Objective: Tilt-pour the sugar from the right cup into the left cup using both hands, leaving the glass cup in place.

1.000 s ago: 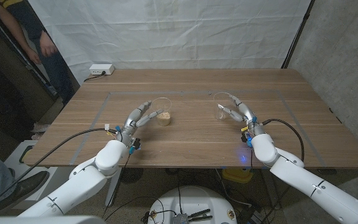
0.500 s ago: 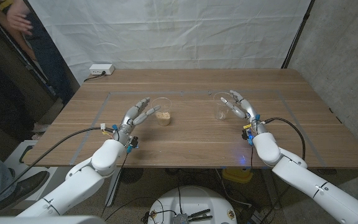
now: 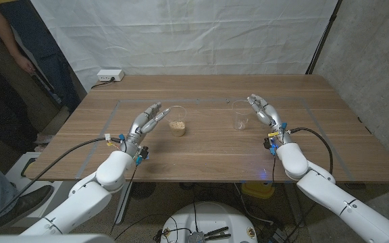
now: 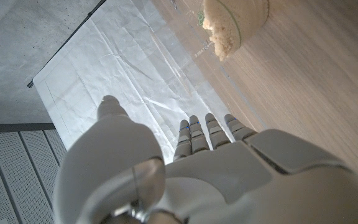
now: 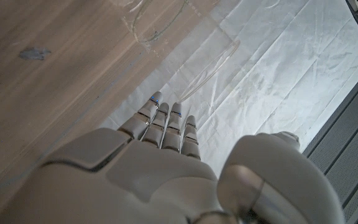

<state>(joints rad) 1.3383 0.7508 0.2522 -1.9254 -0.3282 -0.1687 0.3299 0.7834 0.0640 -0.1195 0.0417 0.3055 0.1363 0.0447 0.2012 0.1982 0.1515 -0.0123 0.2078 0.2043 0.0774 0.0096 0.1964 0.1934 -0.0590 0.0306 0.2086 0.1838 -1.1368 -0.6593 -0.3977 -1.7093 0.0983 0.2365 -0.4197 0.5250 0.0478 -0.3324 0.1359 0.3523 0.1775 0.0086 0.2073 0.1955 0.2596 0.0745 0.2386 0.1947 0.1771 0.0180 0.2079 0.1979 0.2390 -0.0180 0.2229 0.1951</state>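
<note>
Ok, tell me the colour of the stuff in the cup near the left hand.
Pale beige-tan, the sugar; it shows best in the left wrist view.

Wooden counter (image 3: 208, 145), plank grain running left-right, with a faint rectangular outline marked across the middle. Two clear cups stand on it, well apart: left cup (image 3: 176, 120) holds a pale granular heap at the bottom, right cup (image 3: 240, 115) looks see-through with no fill I can make out. White power strip (image 3: 110, 75) sits at the far left corner with a cable off the edge.
</note>
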